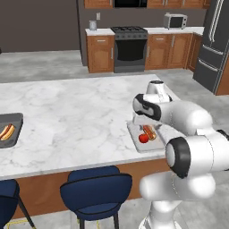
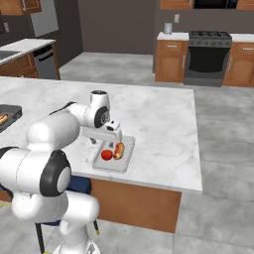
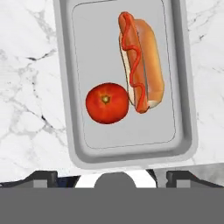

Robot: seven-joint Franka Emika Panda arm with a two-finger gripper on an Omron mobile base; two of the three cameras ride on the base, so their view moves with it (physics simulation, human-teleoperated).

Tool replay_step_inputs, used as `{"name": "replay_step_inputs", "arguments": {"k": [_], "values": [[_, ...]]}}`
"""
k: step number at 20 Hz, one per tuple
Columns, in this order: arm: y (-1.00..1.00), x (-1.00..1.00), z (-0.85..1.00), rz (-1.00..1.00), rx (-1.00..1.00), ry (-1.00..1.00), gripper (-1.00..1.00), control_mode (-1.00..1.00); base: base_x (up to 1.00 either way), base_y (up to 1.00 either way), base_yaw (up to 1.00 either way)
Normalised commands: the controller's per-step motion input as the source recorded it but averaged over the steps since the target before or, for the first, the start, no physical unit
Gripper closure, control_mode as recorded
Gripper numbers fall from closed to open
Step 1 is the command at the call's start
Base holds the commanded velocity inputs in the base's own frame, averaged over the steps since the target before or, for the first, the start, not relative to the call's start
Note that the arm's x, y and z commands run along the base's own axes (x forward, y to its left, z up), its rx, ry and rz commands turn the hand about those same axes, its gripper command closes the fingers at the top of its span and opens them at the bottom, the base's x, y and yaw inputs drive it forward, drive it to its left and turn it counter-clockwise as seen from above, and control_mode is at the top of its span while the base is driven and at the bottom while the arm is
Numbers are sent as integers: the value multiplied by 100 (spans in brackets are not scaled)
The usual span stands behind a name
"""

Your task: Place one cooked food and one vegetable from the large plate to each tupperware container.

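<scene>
A grey tupperware container (image 3: 61,65) lies on the marble island near its front edge, holding a hot dog (image 3: 141,61) with ketchup and a red tomato (image 3: 106,103) that touch each other. My gripper (image 3: 113,177) hangs just above the tray's near end, open, with its fingertips (image 3: 46,177) far apart and nothing between them. From the base views, the gripper (image 1: 135,121) (image 2: 102,140) sits over the same container (image 1: 134,139) (image 2: 128,149). A second, darker container (image 1: 18,120) at the island's far left holds another hot dog (image 1: 6,132). The large plate is out of view.
The marble island top (image 1: 76,116) stretches wide between the two trays. Blue stools (image 1: 96,188) stand under its front edge. A stove (image 1: 129,49), wooden cabinets and a dark fridge (image 1: 214,44) line the back wall.
</scene>
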Motion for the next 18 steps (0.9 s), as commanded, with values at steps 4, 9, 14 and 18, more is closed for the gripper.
{"name": "replay_step_inputs", "arguments": {"k": [4, 9, 14, 18], "values": [[36, -94, 88, 4, -4, -9, -100, -100, 0, 0, 0], [53, -80, 67, 3, -9, -10, -100, -100, 0, 0, 0], [42, -55, 49, 0, -11, -2, -100, -100, 0, 0, 0], [22, -47, 32, 0, -9, 0, -100, -100, 0, 0, 0]]}}
